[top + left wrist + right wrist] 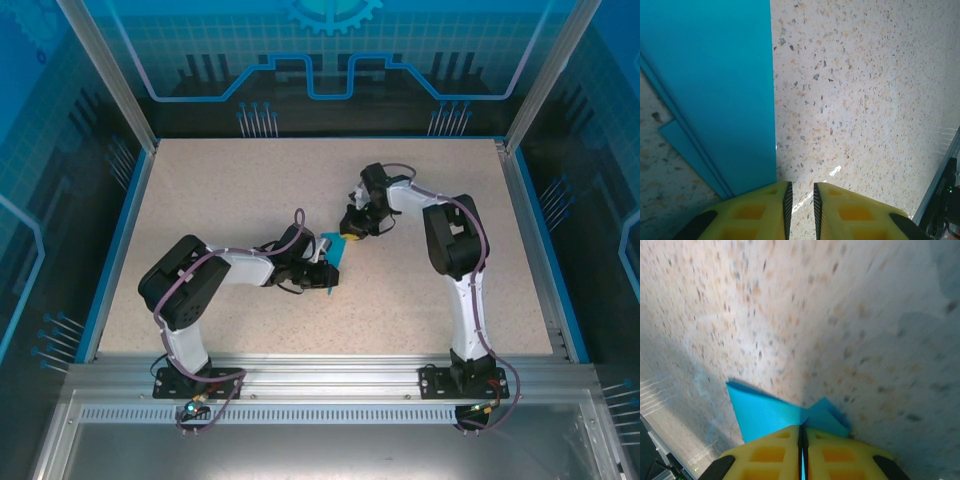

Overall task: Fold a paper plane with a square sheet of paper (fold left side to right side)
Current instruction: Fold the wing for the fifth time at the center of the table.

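The teal-blue sheet of paper (331, 262) lies mid-table between the two arms, folded into layers. In the left wrist view the paper (715, 90) is flat on the table with a straight right edge and stacked folded edges at lower left. My left gripper (801, 195) sits at its lower right corner, open by a narrow gap with only bare table between the fingers; from above the left gripper (321, 268) is beside the paper. My right gripper (803, 432) is shut on the paper (765, 412), which spreads out to both sides of the fingertips. Seen from above, the right gripper (352, 235) is at the sheet's far end.
The speckled beige table (230, 200) is bounded by a dark blue border strip (118, 240) and metal frame posts. The aluminium rail (320, 375) carrying both arm bases runs along the near edge. A frame edge and cable (945, 195) show at right in the left wrist view.
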Controlling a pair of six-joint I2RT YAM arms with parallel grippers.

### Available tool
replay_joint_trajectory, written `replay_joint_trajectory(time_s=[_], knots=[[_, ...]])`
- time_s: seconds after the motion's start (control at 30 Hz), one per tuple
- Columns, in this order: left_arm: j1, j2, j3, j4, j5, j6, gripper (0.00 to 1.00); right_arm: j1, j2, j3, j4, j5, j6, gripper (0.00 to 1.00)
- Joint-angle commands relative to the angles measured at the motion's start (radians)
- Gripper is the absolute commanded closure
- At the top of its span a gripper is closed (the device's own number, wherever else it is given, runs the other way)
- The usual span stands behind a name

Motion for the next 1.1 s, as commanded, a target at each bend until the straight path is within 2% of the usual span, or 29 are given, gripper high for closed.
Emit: replay_joint_trajectory(time_s=[0.0,0.13,0.27,0.47,0.57,0.7,0.83,1.07], knots=[[-0.024,0.037,-0.054,-0.12,-0.038,-0.004,0.77,-0.072,0.048,0.066,0.059,0.106,-0.007,0.88],[-0.023,0.031,-0.056,-0.116,-0.039,-0.008,0.77,-0.094,0.042,0.111,0.065,0.08,-0.013,0.88],[-0.025,0.025,-0.051,-0.114,-0.039,-0.013,0.77,-0.107,-0.061,0.087,0.042,0.072,-0.046,0.88],[-0.026,0.016,-0.049,-0.114,-0.047,-0.018,0.77,-0.074,-0.299,-0.211,0.137,-0.013,-0.037,0.87],[-0.026,0.016,-0.048,-0.115,-0.052,-0.016,0.76,-0.018,-0.346,-0.33,0.202,-0.054,-0.005,0.87],[-0.025,0.016,-0.048,-0.116,-0.053,-0.015,0.76,0.058,-0.321,-0.397,0.302,-0.095,0.071,0.87],[-0.027,0.014,-0.045,-0.117,-0.053,-0.013,0.76,0.104,-0.26,-0.371,0.314,-0.087,0.089,0.87],[-0.03,0.004,-0.045,-0.142,-0.046,0.001,0.76,0.117,-0.144,-0.272,0.219,0.002,0.084,0.87]])
